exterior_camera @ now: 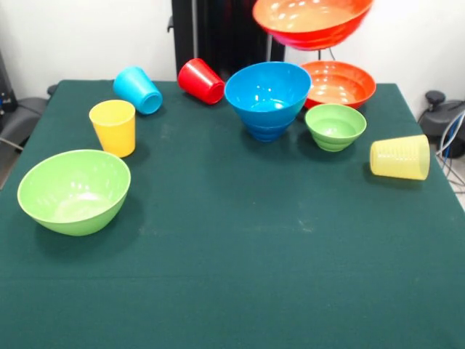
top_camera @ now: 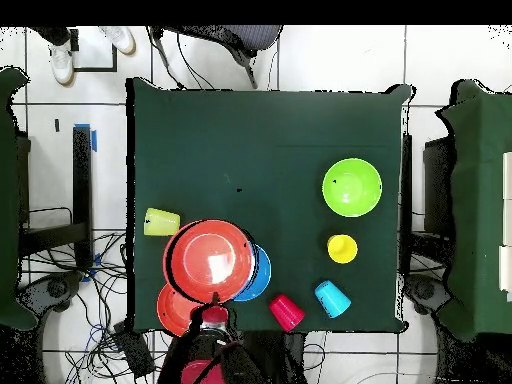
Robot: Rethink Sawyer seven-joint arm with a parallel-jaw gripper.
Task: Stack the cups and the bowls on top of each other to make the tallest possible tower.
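My gripper (top_camera: 213, 298) is shut on the far rim of a wide orange-red bowl (exterior_camera: 312, 20) and holds it high above the table; the bowl hides most of the gripper in the front view. In the overhead view the lifted bowl (top_camera: 210, 260) covers part of the big blue bowl (top_camera: 260, 280). The big blue bowl (exterior_camera: 267, 93) rests on a smaller dark blue base (exterior_camera: 267, 132). The second orange-red bowl (exterior_camera: 338, 83) sits behind the small green bowl (exterior_camera: 335, 126). The big green bowl (exterior_camera: 74, 190) stands alone at the left.
The yellow cup (exterior_camera: 113, 127) stands upright. The light blue cup (exterior_camera: 137, 90), the red cup (exterior_camera: 201, 81) and the ribbed pale yellow cup (exterior_camera: 399, 157) lie on their sides. The robot's black pedestal (exterior_camera: 218, 33) is at the table's far edge.
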